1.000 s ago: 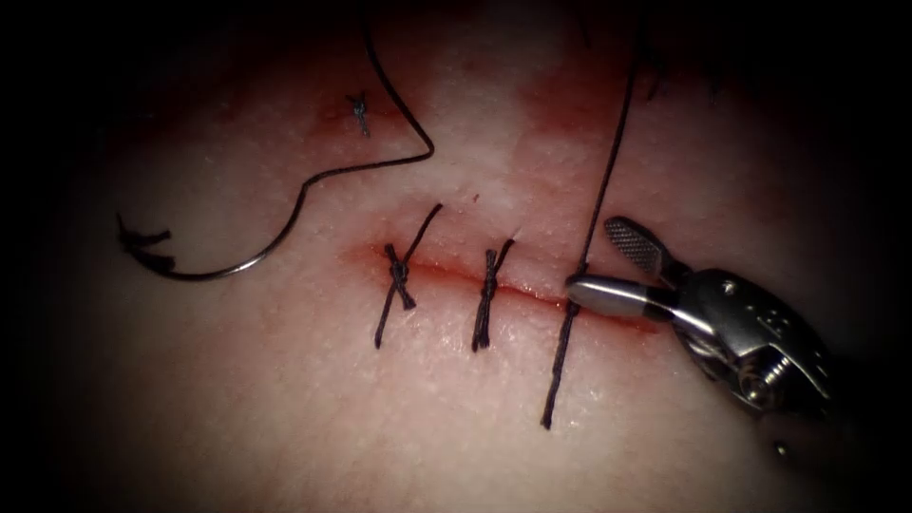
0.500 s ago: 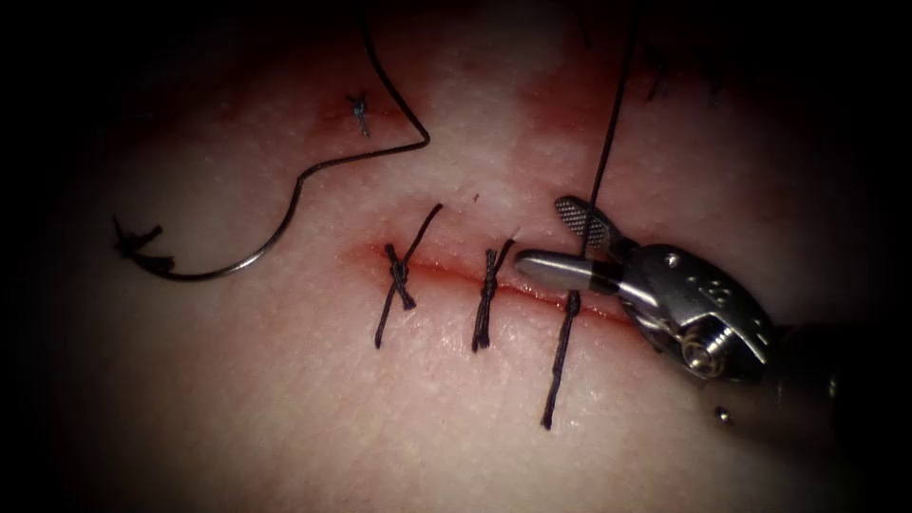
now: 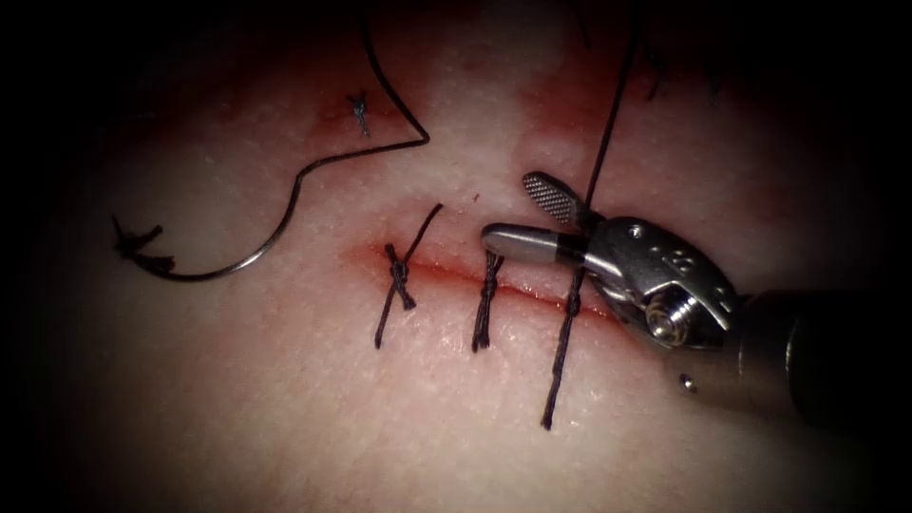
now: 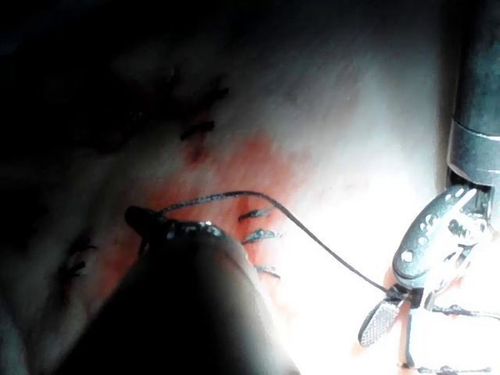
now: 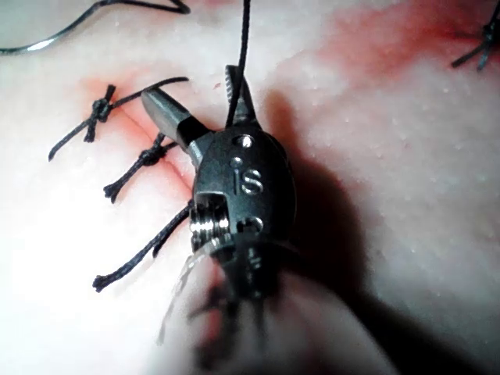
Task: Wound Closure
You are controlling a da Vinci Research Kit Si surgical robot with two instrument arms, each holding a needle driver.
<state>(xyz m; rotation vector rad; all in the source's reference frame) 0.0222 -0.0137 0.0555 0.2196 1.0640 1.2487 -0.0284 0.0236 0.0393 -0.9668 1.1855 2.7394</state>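
Tissue carries the loose needle at 9 o'clock. The right tool, jaws spread, straddles thread pinched by the left tool. Best kept taut and centred.

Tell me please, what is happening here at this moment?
The right tool, jaws open, sits at the thread rising from the third stitch on the tissue. The needle lies free on the tissue's surface, left of the cut. The left tool holds the thread.
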